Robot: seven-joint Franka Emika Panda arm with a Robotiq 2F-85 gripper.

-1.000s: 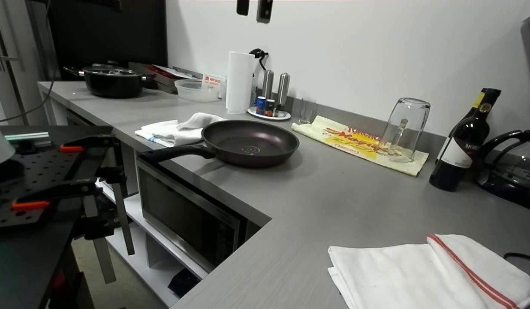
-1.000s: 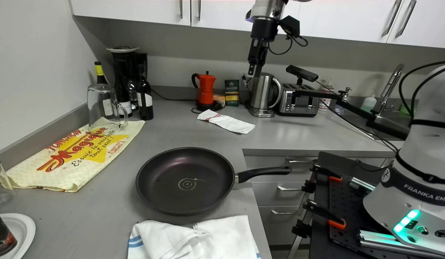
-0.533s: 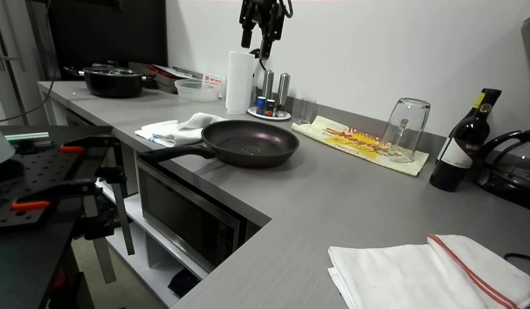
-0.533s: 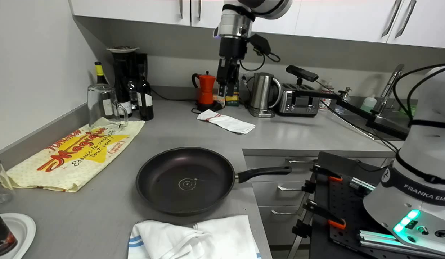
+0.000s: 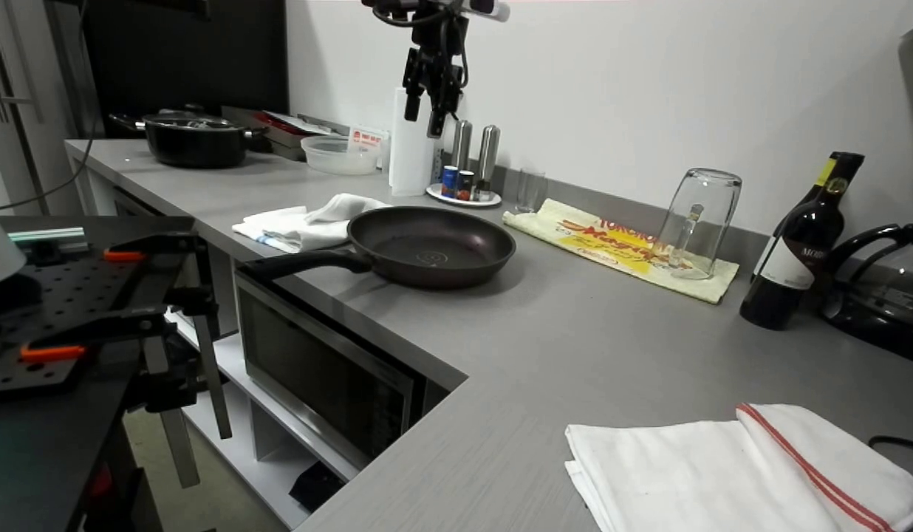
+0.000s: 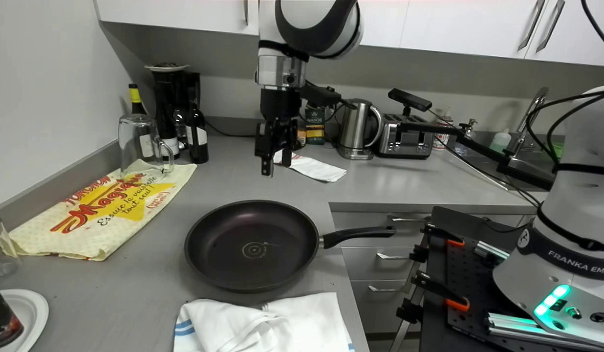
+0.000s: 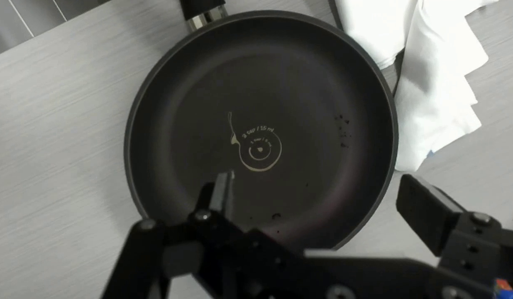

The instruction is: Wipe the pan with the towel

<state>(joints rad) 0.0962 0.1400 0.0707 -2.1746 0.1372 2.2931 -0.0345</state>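
Hanging well above the table [image 6: 136, 293], the pincer [image 6: 276, 168] points downward with its fingers [image 7: 422, 211] spread wide apart. In the wrist view one of them shows against the inside of the pan [image 6: 253, 244] and its mate against the table just outside the rim. The pan sits flat on the table, hollow side up, and its black handle [image 6: 358, 235] juts out past the table's edge. Pale rings [image 7: 260, 149] with tiny lettering mark the middle of its floor, and a scatter of dark specks [image 7: 343, 135] lies off toward the rim. Just beside the pan is the blue-striped towel [image 6: 263, 325], white and loosely rumpled; I cannot tell whether it touches the rim. The red-striped towel [image 5: 737, 465], also white, lies folded on the table, well apart from the pan. A yellowish printed cloth [image 6: 106, 215] lies along the wall [image 6: 43, 88] with a clear glass mug [image 6: 130, 144] standing on it and wine bottles [image 6: 198, 137] near by. In an exterior view a steel kettle [image 6: 356, 132] stands just beside a toaster [image 6: 404, 139], both well apart from the pan. A paper roll [image 5: 414, 166], seen in an exterior view, is partly hidden by the pincer.
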